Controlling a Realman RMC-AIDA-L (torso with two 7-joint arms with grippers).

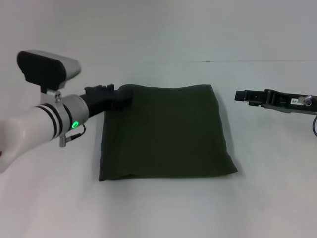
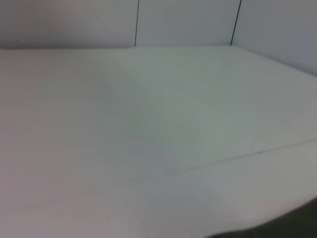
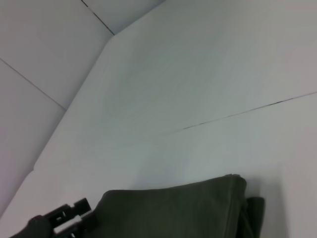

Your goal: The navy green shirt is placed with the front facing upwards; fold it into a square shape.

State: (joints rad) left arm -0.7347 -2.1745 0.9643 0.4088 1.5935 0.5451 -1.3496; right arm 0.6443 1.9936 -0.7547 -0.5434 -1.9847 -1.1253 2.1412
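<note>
The navy green shirt (image 1: 166, 131), folded nearly square, is lying mid-worktop (image 1: 163, 208). The left gripper (image 1: 119, 97) is touching its far left corner; the jaws are part open. The right gripper (image 1: 239, 95) is waiting well apart; its jaw state cannot be told.

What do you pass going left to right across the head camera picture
Left arm's white forearm → left hand, at the shirt's far left corner → folded navy green shirt → bare strip of white table → right hand, off the shirt.
</note>
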